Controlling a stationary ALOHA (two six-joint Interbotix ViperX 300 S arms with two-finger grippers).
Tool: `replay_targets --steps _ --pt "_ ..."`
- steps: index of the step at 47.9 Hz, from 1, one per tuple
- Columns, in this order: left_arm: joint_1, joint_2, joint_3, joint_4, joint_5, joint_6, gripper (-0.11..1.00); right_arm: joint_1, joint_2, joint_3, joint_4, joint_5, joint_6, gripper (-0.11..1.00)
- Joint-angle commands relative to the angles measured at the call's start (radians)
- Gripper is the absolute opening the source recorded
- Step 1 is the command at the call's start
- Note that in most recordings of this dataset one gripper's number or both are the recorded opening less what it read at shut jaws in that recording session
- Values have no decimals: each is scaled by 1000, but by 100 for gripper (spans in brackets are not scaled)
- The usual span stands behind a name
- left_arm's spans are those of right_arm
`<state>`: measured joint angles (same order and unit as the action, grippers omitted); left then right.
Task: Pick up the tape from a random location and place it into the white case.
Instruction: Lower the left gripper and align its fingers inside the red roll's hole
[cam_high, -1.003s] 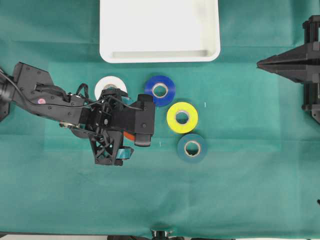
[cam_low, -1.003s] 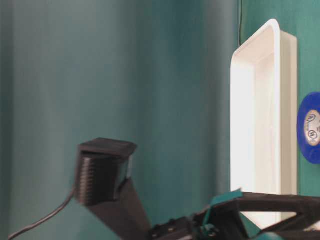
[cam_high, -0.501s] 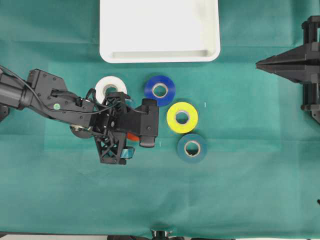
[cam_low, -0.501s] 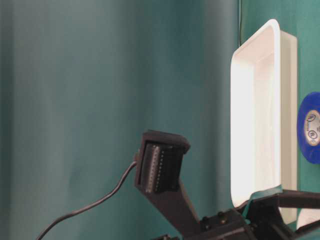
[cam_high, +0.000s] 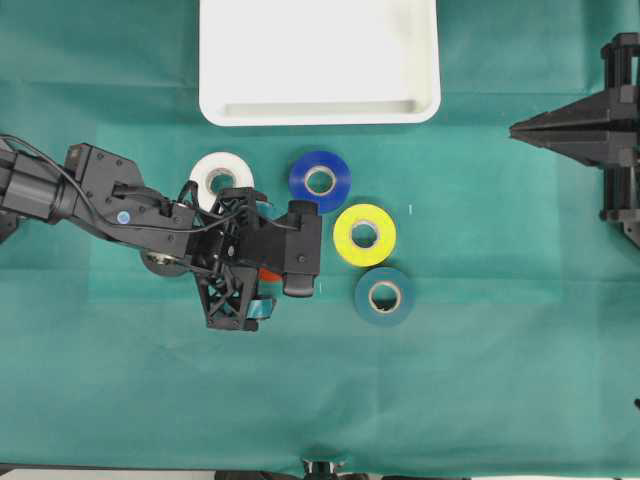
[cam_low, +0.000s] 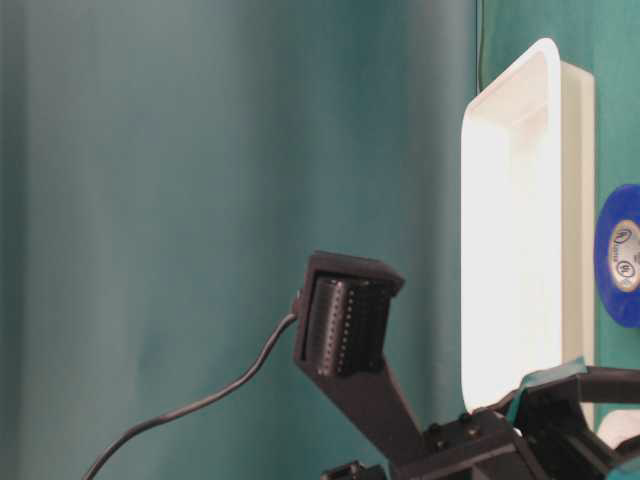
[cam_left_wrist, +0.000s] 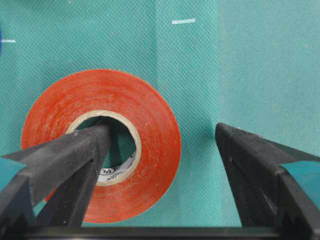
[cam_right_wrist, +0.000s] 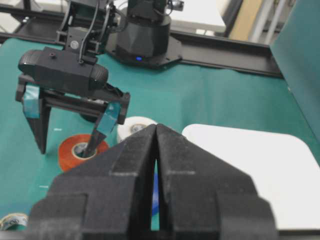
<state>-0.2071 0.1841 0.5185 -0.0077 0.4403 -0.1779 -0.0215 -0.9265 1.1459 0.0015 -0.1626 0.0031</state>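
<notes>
The tape (cam_left_wrist: 100, 145) is a flat orange-red ring lying on the green cloth (cam_left_wrist: 240, 65), at the lower left of the left wrist view. It looks light and stiff, with a hard paper middle, so it should not squash. Its smooth side may be a bit slippery. A good place to grab it is across one wall of the ring: one finger in the hole and one finger outside.

That is how the left gripper (cam_left_wrist: 160, 165) is set. Its jaws are spread wide. The left finger (cam_left_wrist: 65, 160) points down into the hole of the tape. The right finger (cam_left_wrist: 255, 170) is over bare cloth, apart from the ring. Nothing is pinched yet. In the right wrist view, the left gripper (cam_right_wrist: 67, 125) points straight down with the tape (cam_right_wrist: 80, 150) under it, at the left middle of the frame.

From above, the left arm reaches in from the left edge, and the left gripper (cam_high: 250, 285) covers most of the tape (cam_high: 266, 273), left of the middle.

The white case (cam_high: 320, 110) is at the top middle, apart from the tape.

The right gripper (cam_high: 530, 127) waits at the upper right edge. Its jaws are pressed together, holding nothing.
</notes>
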Motion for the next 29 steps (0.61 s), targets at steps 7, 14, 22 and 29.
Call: replay_targets --steps 7,14,22,29 --pt "12 -5 5 2 3 -3 94 0 6 -28 0 -3 2 0" --pt "12 -6 5 2 3 -3 91 0 6 -26 0 -3 2 0" --pt "31 -14 5 6 18 3 67 -2 8 -28 0 -3 2 0" --pt "32 -26 -2 5 32 3 28 -2 12 -26 0 -5 3 0"
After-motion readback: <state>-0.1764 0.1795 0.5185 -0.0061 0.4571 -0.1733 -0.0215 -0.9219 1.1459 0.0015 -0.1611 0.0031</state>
